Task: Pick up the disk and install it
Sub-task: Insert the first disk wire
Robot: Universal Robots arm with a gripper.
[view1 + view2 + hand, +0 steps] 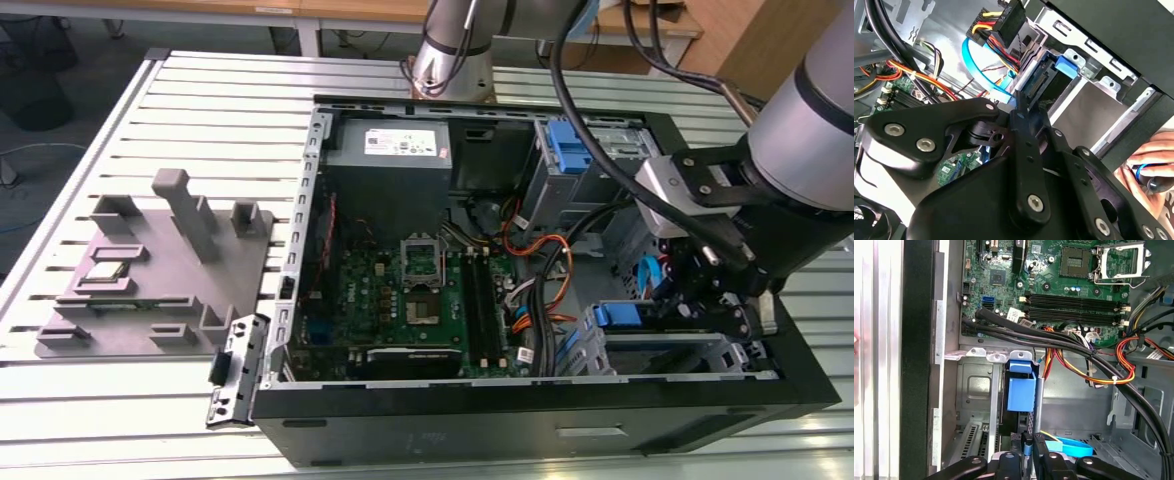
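The disk (651, 325) stands edge-on in the metal drive cage (727, 355) at the case's front corner, on the exterior view's right. Its blue rail tab (1021, 389) and connector end (1041, 81) show in both wrist views. My gripper (703, 305) reaches down into the case right over it. The black fingers (1040, 447) are slightly open at the disk's connector end, and my gripper (1019, 100) touches that end. How deep the disk sits in the cage is hidden.
Orange, red and black cables (1094, 365) and a blue flat cable (1069, 446) run close by the cage. The motherboard (400, 290), power supply (391, 145) and a blue bracket (567, 150) fill the case. A grey fixture (160, 260) lies outside. A person's hand (1149, 167) is by the case.
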